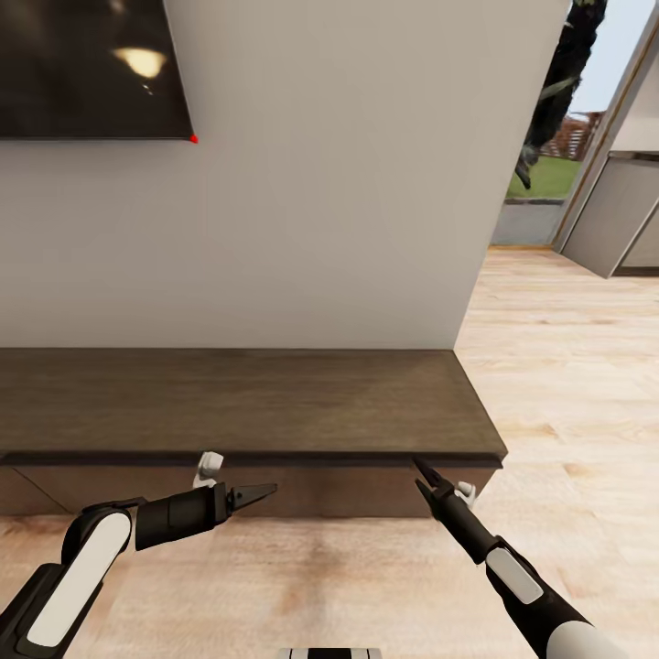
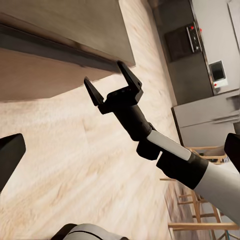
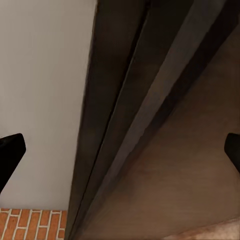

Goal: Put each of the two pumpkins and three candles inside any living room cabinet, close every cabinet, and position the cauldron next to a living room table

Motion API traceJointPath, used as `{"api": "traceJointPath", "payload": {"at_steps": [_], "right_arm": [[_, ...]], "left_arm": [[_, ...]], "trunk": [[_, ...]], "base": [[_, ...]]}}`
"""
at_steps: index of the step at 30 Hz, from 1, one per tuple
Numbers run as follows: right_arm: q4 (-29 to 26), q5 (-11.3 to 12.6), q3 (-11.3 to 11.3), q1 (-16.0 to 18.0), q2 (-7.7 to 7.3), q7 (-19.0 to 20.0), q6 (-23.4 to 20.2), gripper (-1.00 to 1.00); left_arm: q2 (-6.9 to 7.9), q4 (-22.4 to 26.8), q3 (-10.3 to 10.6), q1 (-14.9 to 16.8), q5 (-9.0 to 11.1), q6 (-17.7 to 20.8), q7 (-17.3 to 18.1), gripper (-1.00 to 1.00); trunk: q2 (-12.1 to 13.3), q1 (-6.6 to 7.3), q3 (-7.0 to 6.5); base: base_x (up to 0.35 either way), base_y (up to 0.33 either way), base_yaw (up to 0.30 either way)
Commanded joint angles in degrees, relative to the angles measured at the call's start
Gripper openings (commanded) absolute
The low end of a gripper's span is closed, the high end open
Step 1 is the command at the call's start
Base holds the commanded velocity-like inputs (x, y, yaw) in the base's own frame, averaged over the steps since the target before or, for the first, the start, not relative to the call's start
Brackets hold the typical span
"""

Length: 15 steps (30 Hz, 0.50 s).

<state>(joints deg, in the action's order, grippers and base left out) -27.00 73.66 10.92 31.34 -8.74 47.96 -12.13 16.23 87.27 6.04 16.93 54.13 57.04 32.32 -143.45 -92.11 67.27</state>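
Note:
The cabinet (image 1: pixel 247 403) is a long low dark brown unit against the white wall, and its drawer fronts look shut. My left gripper (image 1: pixel 252 496) hangs open in front of it, pointing right, its fingertips (image 2: pixel 9 156) spread wide. My right gripper (image 1: pixel 424 476) points at the underside of the cabinet's top edge near its right end. It is open with nothing between its fingers (image 2: pixel 111 82). The right wrist view looks closely along the cabinet's edge (image 3: pixel 150 100). The pumpkins, candles, cauldron and table are out of view.
A dark TV (image 1: pixel 87 64) hangs on the wall at the upper left. Two small white fittings (image 1: pixel 209 467) sit on my grippers. Pale wood floor (image 1: pixel 567 366) runs right toward grey kitchen units (image 1: pixel 622 220) and a glass door. A wooden chair (image 2: pixel 200 215) stands behind.

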Motion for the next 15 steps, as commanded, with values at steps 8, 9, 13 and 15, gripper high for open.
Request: {"api": "traceJointPath", "payload": {"at_steps": [8,9,13,15], "right_arm": [[0.02,0.58,0.25,0.03,-0.05,0.06,-0.35,1.00],[0.02,0.55,0.25,0.03,-0.05,0.01,-0.35,1.00],[0.13,0.57,0.25,0.03,-0.05,-0.05,-0.35,1.00],[0.17,0.59,0.25,0.03,-0.05,-0.09,-0.35,1.00]], "left_arm": [[0.03,0.00,0.02,0.04,-0.08,0.17,0.24,1.00],[0.03,0.00,0.02,0.04,-0.08,0.17,0.26,1.00],[0.03,0.00,0.02,0.04,-0.08,0.17,0.29,1.00],[0.03,0.00,0.02,0.04,-0.08,0.17,0.29,1.00]], "trunk": [[-0.02,0.00,0.05],[-0.02,0.00,0.05],[-0.02,0.00,0.05],[-0.02,0.00,0.05]], "base": [[0.056,-0.027,0.000],[0.103,-0.105,0.000],[0.039,-0.042,0.000],[0.008,-0.008,0.000]]}}
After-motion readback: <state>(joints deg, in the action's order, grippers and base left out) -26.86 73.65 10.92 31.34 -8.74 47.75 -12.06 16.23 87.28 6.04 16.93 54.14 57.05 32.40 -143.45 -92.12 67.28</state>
